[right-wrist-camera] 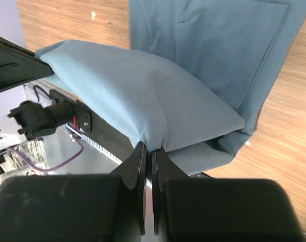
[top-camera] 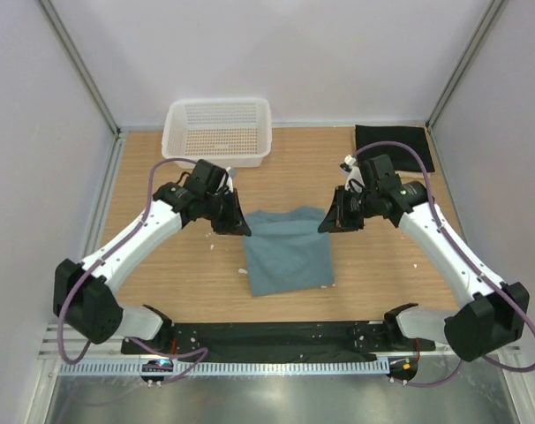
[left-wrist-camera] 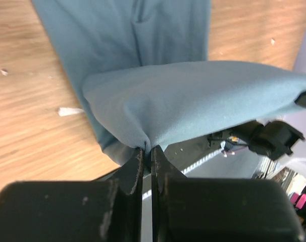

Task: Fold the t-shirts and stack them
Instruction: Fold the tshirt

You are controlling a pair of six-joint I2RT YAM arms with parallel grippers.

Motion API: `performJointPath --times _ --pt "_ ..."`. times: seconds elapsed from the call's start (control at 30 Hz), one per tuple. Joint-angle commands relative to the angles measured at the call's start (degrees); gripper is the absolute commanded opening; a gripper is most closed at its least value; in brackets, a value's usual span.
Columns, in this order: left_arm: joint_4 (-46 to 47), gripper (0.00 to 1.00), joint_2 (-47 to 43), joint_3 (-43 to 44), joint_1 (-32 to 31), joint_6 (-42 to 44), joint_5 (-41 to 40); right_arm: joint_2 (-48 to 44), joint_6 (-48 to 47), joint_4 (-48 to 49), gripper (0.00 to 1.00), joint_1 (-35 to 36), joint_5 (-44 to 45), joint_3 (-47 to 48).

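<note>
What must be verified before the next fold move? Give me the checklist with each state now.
1. Left claw shut on teal t-shirt edge: ok.
2. Right claw shut on the same edge: ok.
3. Held edge lifted clear of the table: ok.
4. Black t-shirt lies apart, far right: ok.
5. Basket clear of the cloth: ok.
6. Layer under the lifted fold smooth: cannot tell, hidden.

A shirt (top-camera: 285,256) is laid mid-tabletop (top-camera: 162,274), its near edge lifted between the left end effector (top-camera: 246,231) and right end effector (top-camera: 322,228). A basket (top-camera: 217,132) is parked back-left, a second shirt (top-camera: 393,147) back-right.
</note>
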Motion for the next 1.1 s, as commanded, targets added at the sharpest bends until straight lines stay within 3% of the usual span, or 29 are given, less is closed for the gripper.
performJointPath --times 0.0,0.27,0.3,0.33,0.4,0.43,0.57,0.7,0.8,0.87,0.9,0.97,1.0,1.03,1.07 --pt "1.5 0.00 4.7 2.4 3.7 2.8 1.4 3.7 -0.7 4.3 0.01 -0.6 1.7 2.2" --pt "6.4 0.00 23.2 12.0 9.8 10.5 2.8 24.2 -6.3 16.3 0.01 -6.7 0.6 7.8" --pt "5.2 0.01 29.1 14.0 10.3 11.0 3.0 26.5 -6.9 16.7 0.02 -7.5 1.3 9.0" --pt "5.2 0.06 31.9 16.1 10.6 11.6 4.0 29.2 -7.3 17.9 0.13 -8.3 1.1 11.1" --pt "0.2 0.07 39.5 24.0 10.7 14.2 1.3 35.4 -8.5 17.9 0.23 -10.9 3.8 13.9" --pt "0.2 0.13 40.7 25.8 10.7 14.9 1.4 36.7 -8.8 18.3 0.30 -11.5 4.7 16.2" --pt "-2.9 0.37 43.0 33.8 10.8 17.2 -2.8 42.2 -12.2 13.0 0.44 -12.4 6.7 24.3" --pt "-5.9 0.43 38.6 33.1 11.2 18.0 -3.8 39.6 -13.3 9.9 0.49 -12.4 8.3 25.1" --pt "-4.4 0.48 32.7 28.9 11.2 16.3 -2.2 33.8 -12.0 11.1 0.49 -11.0 5.3 21.2" --pt "-1.2 0.53 28.5 24.7 11.2 15.2 0.2 30.8 -11.5 12.1 0.55 -9.6 1.0 17.2" --pt "0.5 0.53 27.4 22.9 11.2 14.9 1.5 30.0 -10.7 13.1 0.56 -9.3 -1.0 15.4" --pt "5.7 0.38 24.9 17.5 11.1 13.4 7.5 27.0 -7.4 18.0 0.53 -8.3 -5.0 10.0" --pt "7.9 0.24 24.2 15.5 11.0 12.2 9.3 26.3 -6.1 22.4 0.48 -8.1 -6.3 8.2" --pt "10.3 0.21 23.9 11.8 10.9 11.0 12.9 25.8 -2.8 24.3 0.30 -7.8 -8.4 5.2" --pt "15.0 0.19 23.6 10.0 10.8 8.0 14.1 25.9 -1.2 26.4 0.25 -7.5 -10.2 3.8"
